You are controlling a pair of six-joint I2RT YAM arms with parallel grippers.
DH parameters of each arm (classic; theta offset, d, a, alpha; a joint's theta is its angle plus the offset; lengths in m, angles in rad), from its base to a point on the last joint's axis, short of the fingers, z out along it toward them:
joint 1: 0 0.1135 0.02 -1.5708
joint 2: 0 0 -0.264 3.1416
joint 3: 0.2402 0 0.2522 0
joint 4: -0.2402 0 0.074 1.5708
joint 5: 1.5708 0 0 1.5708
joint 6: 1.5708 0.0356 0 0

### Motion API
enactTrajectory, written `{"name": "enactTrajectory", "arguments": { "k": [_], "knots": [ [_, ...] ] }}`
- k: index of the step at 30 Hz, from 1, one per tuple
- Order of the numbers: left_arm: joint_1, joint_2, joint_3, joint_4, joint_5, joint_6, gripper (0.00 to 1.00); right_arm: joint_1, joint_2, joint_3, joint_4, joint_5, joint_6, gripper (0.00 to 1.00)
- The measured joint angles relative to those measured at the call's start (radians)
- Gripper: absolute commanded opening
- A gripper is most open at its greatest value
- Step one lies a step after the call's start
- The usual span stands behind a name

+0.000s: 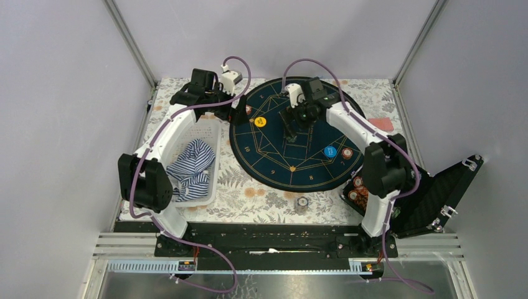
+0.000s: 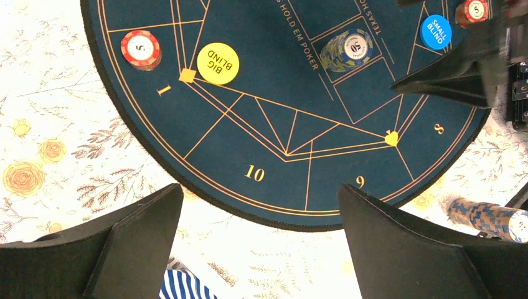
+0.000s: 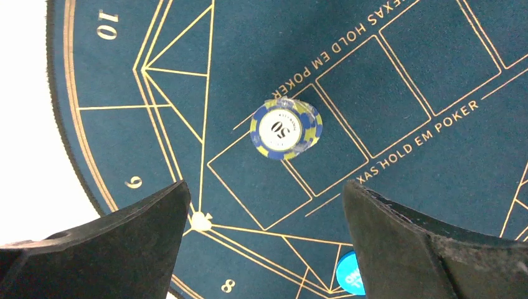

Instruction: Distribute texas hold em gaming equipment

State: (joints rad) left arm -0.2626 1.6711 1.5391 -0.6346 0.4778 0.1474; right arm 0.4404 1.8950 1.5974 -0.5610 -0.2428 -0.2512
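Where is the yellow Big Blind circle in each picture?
Top view: the yellow disc lies on the left part of the round mat.
Left wrist: it is in the upper left, beside a red chip stack.
Right wrist: not in it.
Shared landmark: the blue disc, at the top right of the left wrist view and the bottom edge of the right wrist view.

A: Where's mat (image 1: 274,163)?
B: Mid tabletop (image 1: 261,198), round. On it yellow disc (image 1: 261,122) left, blue disc (image 1: 330,151) right, chip stack (image 1: 347,152) just beside blue.
A: And pincers?
B: Over mat centre, right pincer (image 1: 290,129). At mat's left edge, left pincer (image 1: 240,113), near red chip (image 1: 249,109).
A: Off-mat?
B: Left, striped cloth (image 1: 190,167) in basket (image 1: 210,132). Front, grey stack (image 1: 302,203). Far right, red card (image 1: 381,124). Right, open case (image 1: 436,193), more chips (image 1: 358,182) inside, by right arm (image 1: 380,168).
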Motion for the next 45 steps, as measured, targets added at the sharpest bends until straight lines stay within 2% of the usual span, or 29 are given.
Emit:
{"name": "enactTrajectory", "arguments": {
  "k": [9, 15, 26, 35, 45],
  "knots": [
    [0.002, -0.006, -0.008, 0.009, -0.002, -0.017, 0.99, 0.051, 0.141, 0.117, -0.005, 0.101, 0.002, 0.88],
    [0.003, -0.006, -0.008, 0.008, -0.002, -0.019, 0.99, 0.053, 0.186, 0.139, -0.006, 0.129, 0.002, 0.83],
    [0.003, -0.003, -0.008, 0.008, -0.001, -0.025, 0.99, 0.066, 0.235, 0.147, -0.02, 0.15, 0.001, 0.55],
    [0.008, 0.003, 0.0, 0.003, 0.004, -0.025, 0.99, 0.066, 0.235, 0.163, -0.034, 0.167, -0.006, 0.4],
    [0.009, 0.006, 0.0, 0.002, 0.01, -0.025, 0.99, 0.004, 0.206, 0.219, -0.07, 0.134, 0.002, 0.38]
  ]
}}
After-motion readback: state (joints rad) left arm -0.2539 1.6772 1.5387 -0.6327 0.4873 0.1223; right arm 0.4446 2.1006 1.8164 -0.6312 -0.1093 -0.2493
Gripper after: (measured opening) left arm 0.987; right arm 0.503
